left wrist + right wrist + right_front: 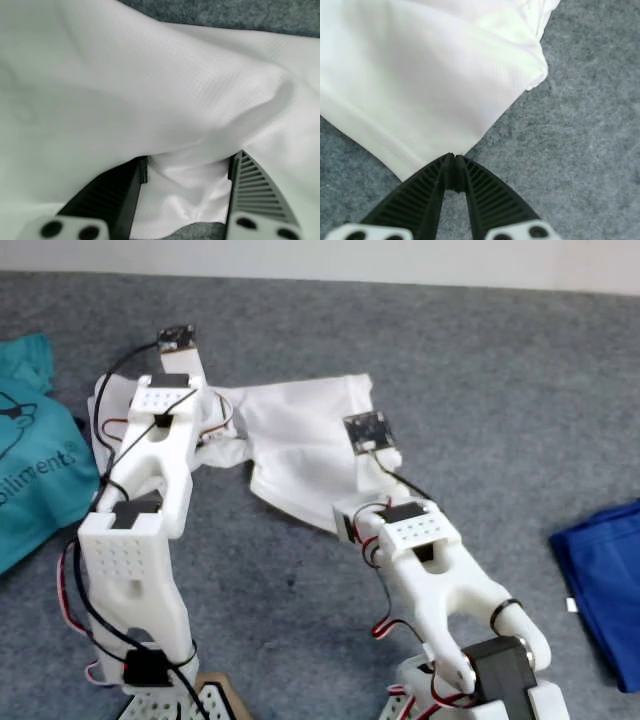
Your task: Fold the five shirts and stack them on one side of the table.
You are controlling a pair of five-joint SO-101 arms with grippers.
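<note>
Nearest, pinches the near hem of the white shirt (300, 440) in the right jaws, pressed together on the cloth. Farther back, straddles bunched white fabric with the left jaws, spread apart. Has the shirt lying crumpled mid-way across the grey desk (480, 370), toward its far edge. Beside it, a teal shirt (35, 470) at the left edge and a blue shirt (605, 580) at the right edge.

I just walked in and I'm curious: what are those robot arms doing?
Two robot arms are working on the white shirt spread on the grey table. The left end effector is open, with cloth bunched between its jaws. The right end effector is shut on the shirt's hem. A teal shirt and a blue shirt lie at the sides.
</note>
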